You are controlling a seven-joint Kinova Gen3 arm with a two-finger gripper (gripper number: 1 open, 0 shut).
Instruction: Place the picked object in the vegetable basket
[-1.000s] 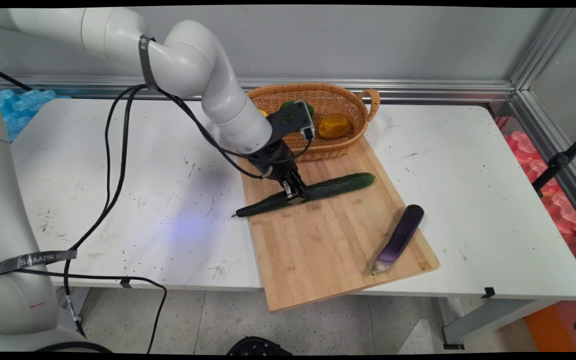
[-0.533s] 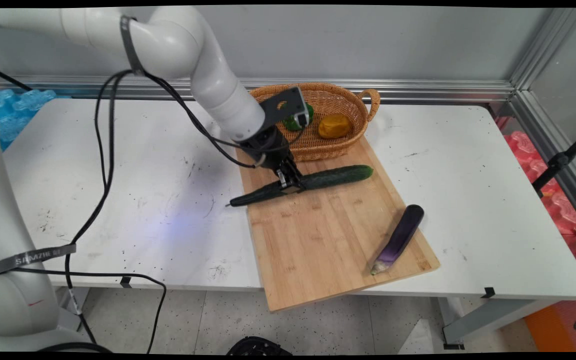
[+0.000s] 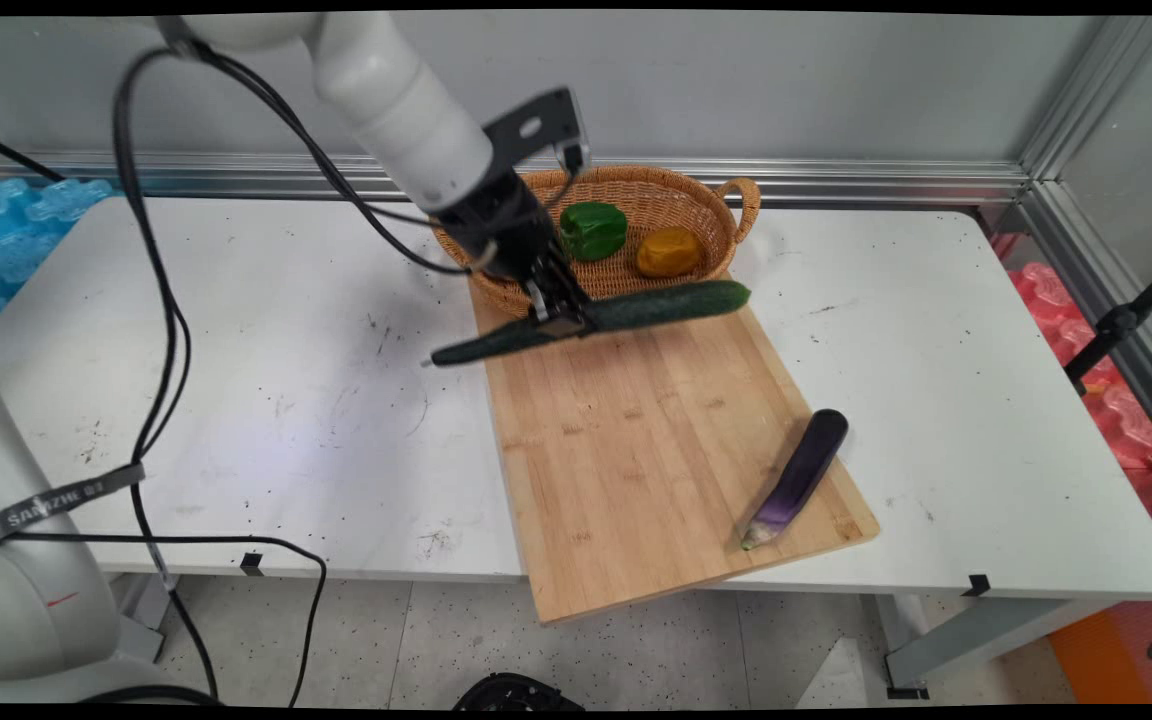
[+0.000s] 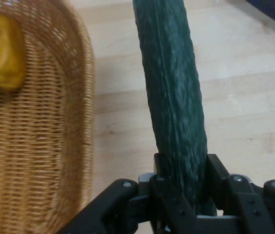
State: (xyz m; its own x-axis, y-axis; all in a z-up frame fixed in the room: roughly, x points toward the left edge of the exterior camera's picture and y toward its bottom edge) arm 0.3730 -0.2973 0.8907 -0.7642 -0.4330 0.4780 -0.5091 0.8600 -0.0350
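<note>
White worktop [image 3: 236, 300] with a bamboo cutting board [image 3: 656, 450] and a wicker basket [image 3: 696, 200] at the wall side

Gripper [image 3: 558, 318] jaws clamp a long cucumber [image 3: 636, 308] near its middle, lifted clear of the board beside the basket's near rim; eggplant [image 3: 801, 475] lies on the board.

Bare board [image 3: 626, 440] lies open beneath the lifted cucumber [image 3: 636, 310], with the basket [image 3: 726, 262] close behind and the eggplant [image 3: 801, 475] well apart.
</note>
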